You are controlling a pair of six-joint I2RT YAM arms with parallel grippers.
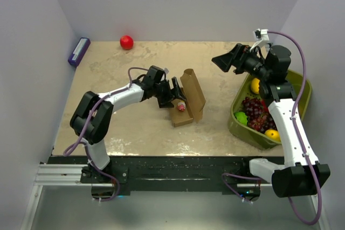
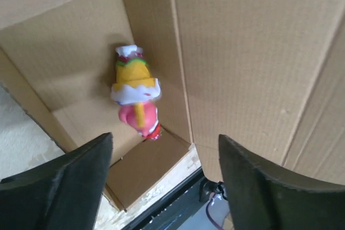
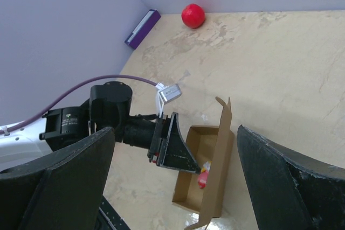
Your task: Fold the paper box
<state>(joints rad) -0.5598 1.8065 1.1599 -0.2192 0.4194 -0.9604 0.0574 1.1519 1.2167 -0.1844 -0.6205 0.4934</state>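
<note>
Right now the left gripper (image 2: pixel 164 157) hangs with its jaws spread wide, gripping nothing, just over the paper box (image 2: pixel 242 52). The box lies open near the middle of the table (image 1: pixel 135 127), one flap upright, with a small pink-and-yellow toy (image 2: pixel 136 92) inside. The right gripper (image 1: pixel 223 63), also wide apart and empty, hovers over the back of the table, to the left of the green fruit basket (image 1: pixel 237 127).
</note>
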